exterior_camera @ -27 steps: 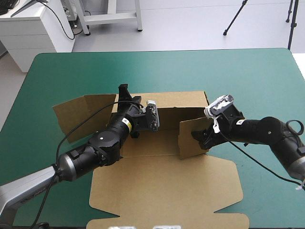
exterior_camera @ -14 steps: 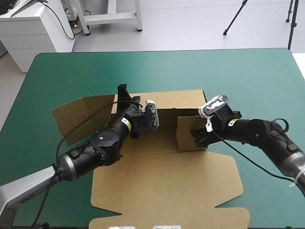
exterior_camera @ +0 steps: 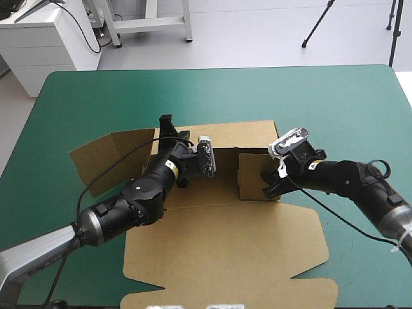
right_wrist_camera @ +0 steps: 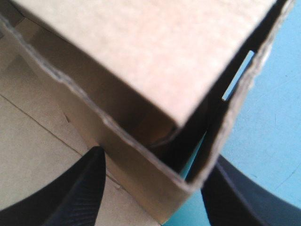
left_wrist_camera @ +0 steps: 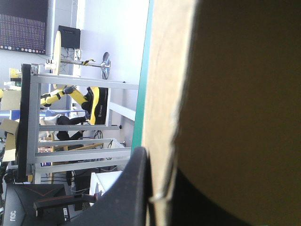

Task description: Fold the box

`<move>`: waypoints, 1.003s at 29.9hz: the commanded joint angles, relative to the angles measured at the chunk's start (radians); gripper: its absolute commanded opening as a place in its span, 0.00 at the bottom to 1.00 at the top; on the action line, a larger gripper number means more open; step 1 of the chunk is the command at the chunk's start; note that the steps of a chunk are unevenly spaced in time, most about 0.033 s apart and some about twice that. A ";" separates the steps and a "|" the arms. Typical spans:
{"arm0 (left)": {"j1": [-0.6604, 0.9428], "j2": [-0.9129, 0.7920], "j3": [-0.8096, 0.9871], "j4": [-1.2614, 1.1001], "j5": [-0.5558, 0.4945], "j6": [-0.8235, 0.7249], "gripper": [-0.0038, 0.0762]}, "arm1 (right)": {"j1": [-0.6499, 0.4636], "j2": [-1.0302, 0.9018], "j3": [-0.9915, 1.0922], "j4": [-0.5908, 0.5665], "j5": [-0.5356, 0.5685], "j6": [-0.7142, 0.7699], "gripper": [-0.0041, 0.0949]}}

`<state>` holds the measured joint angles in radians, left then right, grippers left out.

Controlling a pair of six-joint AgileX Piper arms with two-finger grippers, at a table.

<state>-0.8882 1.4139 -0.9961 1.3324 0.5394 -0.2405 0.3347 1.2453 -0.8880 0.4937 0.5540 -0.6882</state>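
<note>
Left gripper (left_wrist_camera: 157, 188): nearly closed, pinching an upright wall edge of the box (exterior_camera: 225, 244).
Right gripper (right_wrist_camera: 157, 160): fingers wide apart, holding nothing, raised wall corner between them.
Box: walls at both grippers, flat lid in front of them.

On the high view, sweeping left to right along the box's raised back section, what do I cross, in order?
Box's left flap → left gripper → back wall → upright right flap → right gripper → bare teal-green cover.
</note>
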 commanded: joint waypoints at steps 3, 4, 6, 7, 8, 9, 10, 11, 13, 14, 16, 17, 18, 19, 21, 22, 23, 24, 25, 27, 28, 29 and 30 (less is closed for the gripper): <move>-0.016 -0.034 -0.026 -0.014 -0.048 -0.007 0.04 | -0.003 -0.019 -0.025 0.139 -0.086 -0.118 0.46; -0.016 -0.034 -0.026 -0.017 -0.048 -0.007 0.04 | -0.003 -0.017 -0.025 0.141 -0.086 -0.120 0.43; -0.016 -0.034 -0.026 -0.019 -0.043 -0.007 0.04 | -0.003 -0.008 -0.025 0.134 -0.086 -0.120 0.35; -0.016 -0.034 -0.026 -0.024 -0.041 -0.007 0.04 | -0.003 0.002 -0.025 0.132 -0.081 -0.123 0.30; -0.016 -0.034 -0.026 -0.028 -0.041 -0.007 0.04 | -0.003 0.010 -0.025 0.132 -0.075 -0.128 0.25; -0.016 -0.034 -0.026 -0.030 -0.041 -0.007 0.04 | -0.003 0.016 -0.025 0.132 -0.073 -0.132 0.22; -0.016 -0.034 -0.026 -0.035 -0.041 -0.007 0.04 | -0.003 0.022 -0.025 0.132 -0.068 -0.132 0.18; -0.016 -0.034 -0.026 -0.035 -0.041 -0.007 0.04 | -0.003 0.031 -0.025 0.132 -0.068 -0.132 0.15; -0.016 -0.034 -0.026 -0.035 -0.041 -0.007 0.04 | -0.003 0.038 -0.028 0.132 -0.066 -0.136 0.11; -0.016 -0.034 -0.026 -0.035 -0.041 -0.007 0.04 | -0.003 0.038 -0.027 0.132 -0.062 -0.142 0.09; -0.016 -0.034 -0.026 -0.035 -0.041 -0.007 0.04 | -0.003 0.038 -0.029 0.138 -0.055 -0.159 0.06; -0.016 -0.034 -0.026 -0.035 -0.041 -0.007 0.04 | -0.003 0.038 -0.030 0.139 -0.050 -0.162 0.05; -0.016 -0.034 -0.026 -0.035 -0.041 -0.007 0.04 | -0.003 0.038 -0.034 0.139 -0.044 -0.162 0.03; -0.016 -0.034 -0.026 -0.035 -0.041 -0.007 0.04 | -0.003 0.038 -0.034 0.139 -0.041 -0.162 0.03; -0.016 -0.034 -0.026 -0.035 -0.050 -0.007 0.04 | -0.003 0.038 -0.036 0.139 -0.046 -0.144 0.02; -0.016 -0.034 -0.026 -0.035 -0.054 -0.007 0.05 | -0.003 0.038 -0.036 0.139 -0.051 -0.131 0.02; -0.016 -0.034 -0.026 -0.035 -0.059 -0.007 0.07 | -0.003 0.038 -0.036 0.137 -0.059 -0.104 0.03; -0.016 -0.034 -0.026 -0.031 -0.070 -0.007 0.10 | -0.003 0.038 -0.036 0.137 -0.066 -0.089 0.03; -0.016 -0.034 -0.026 -0.031 -0.075 -0.007 0.13 | -0.003 0.038 -0.036 0.137 -0.074 -0.074 0.03; -0.016 -0.038 -0.026 -0.025 -0.090 -0.007 0.24 | -0.003 0.038 -0.036 0.137 -0.082 -0.061 0.03; -0.016 -0.037 -0.026 -0.023 -0.097 -0.007 0.29 | -0.003 0.038 -0.036 0.137 -0.084 -0.058 0.03; -0.016 -0.041 -0.026 -0.021 -0.100 -0.007 0.36 | -0.003 0.038 -0.036 0.137 -0.089 -0.053 0.03; -0.016 -0.043 -0.026 -0.021 -0.102 -0.007 0.41 | -0.003 0.038 -0.036 0.137 -0.091 -0.047 0.03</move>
<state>-0.8924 1.4111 -0.9961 1.2867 0.4859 -0.2329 0.3245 1.3011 -0.8906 0.6000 0.4668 -0.7296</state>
